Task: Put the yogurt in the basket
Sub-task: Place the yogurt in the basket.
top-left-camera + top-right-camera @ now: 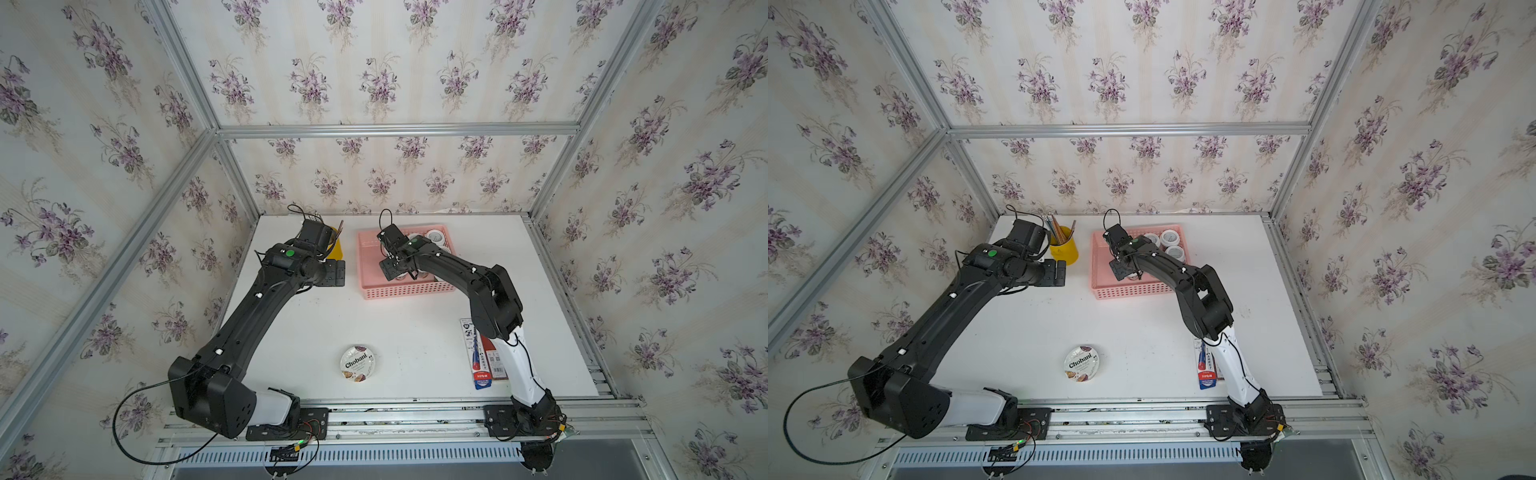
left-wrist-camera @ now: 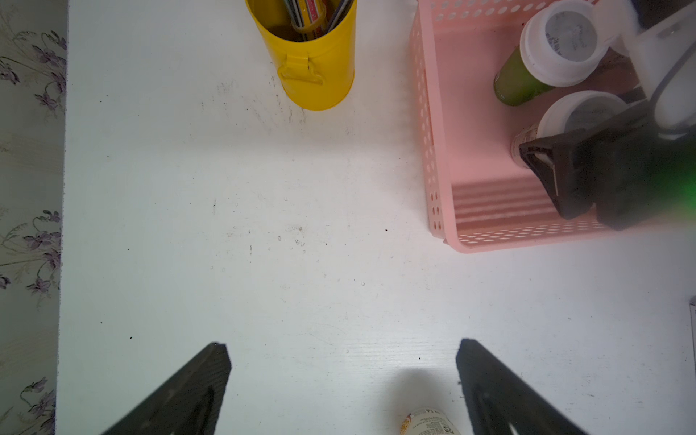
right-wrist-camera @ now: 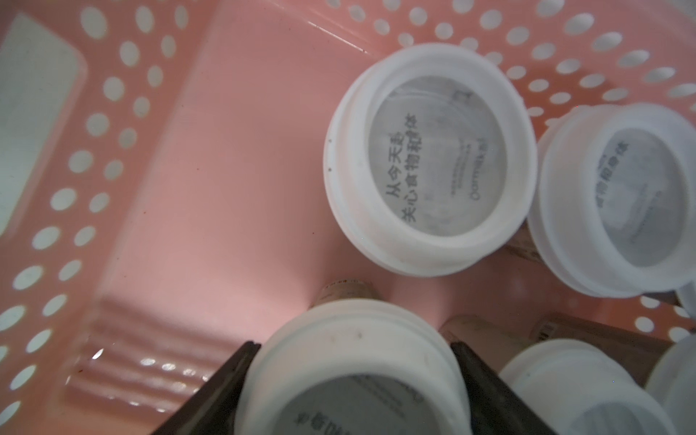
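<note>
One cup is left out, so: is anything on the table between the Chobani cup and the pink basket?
Nothing visible. The table between the Chobani cup and the basket is bare; the packets lie off to the side, partly under the right arm.

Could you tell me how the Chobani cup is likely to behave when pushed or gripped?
The Chobani cup sits upright, wide and low, so it would probably slide rather than tip. Being round, it may twist in a pinch.

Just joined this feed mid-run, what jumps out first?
The pink basket at the far side of the table, with white-lidded cups inside and the right gripper open around one more lidded cup. Then the Chobani cup, alone near the front edge.
</note>
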Robot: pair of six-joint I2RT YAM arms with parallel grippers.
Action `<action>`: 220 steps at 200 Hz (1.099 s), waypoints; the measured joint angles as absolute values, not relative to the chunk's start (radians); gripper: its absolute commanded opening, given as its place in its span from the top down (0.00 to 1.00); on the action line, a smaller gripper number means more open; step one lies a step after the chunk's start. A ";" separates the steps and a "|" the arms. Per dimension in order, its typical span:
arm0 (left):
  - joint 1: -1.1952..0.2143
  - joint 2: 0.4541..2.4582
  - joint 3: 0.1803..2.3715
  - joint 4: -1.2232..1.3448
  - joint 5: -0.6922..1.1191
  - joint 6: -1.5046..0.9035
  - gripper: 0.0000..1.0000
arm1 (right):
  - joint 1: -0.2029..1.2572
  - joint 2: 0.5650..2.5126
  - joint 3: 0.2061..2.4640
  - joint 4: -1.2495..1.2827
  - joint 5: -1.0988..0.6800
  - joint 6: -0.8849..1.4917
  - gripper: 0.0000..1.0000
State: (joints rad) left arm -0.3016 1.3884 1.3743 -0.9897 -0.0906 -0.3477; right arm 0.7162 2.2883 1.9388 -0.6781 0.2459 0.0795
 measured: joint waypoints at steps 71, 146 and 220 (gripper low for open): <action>-0.301 1.392 1.376 -0.990 -0.091 -0.348 0.01 | 0.710 2.292 1.928 -0.670 0.245 0.075 0.14; -0.301 1.393 1.378 -0.989 -0.091 -0.348 0.01 | 0.710 2.248 1.926 -0.670 0.231 0.075 0.13; -0.301 1.393 1.378 -0.989 -0.094 -0.348 0.01 | 0.711 2.233 1.903 -0.669 0.225 0.075 0.21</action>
